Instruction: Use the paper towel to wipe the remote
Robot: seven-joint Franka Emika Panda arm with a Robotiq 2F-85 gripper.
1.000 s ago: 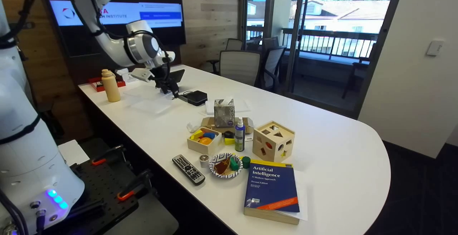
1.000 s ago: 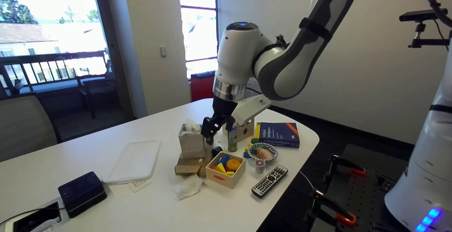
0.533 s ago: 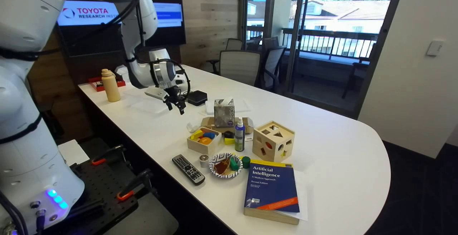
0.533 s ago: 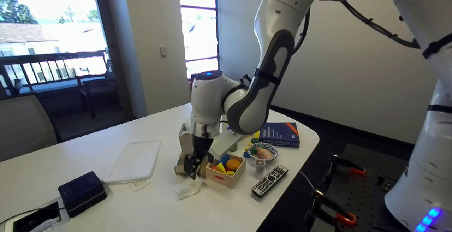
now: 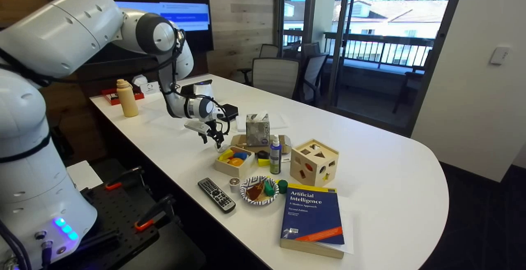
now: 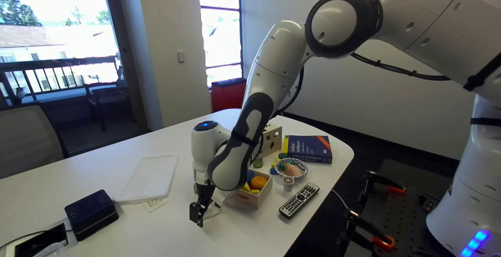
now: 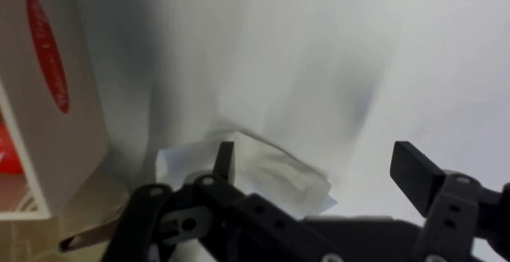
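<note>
- Paper towel (image 7: 285, 182): white, thin, creased, edges bending. In the wrist view it is showing between the jaws, lying nearer to one; that jaw is partly covering it. Whether they are touching: cannot tell.
- Remote (image 6: 299, 200): slim, rectangular, dark face, bearing rows of small light buttons. It is lying flat, buttons facing up, well apart from the jaws in both exterior views.

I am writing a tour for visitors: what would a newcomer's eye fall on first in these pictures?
Probably the large white robot arm arched over the long white table, its open black gripper close to a crumpled white paper towel. Then, perhaps, the thick blue book near the table's rounded end.
</note>
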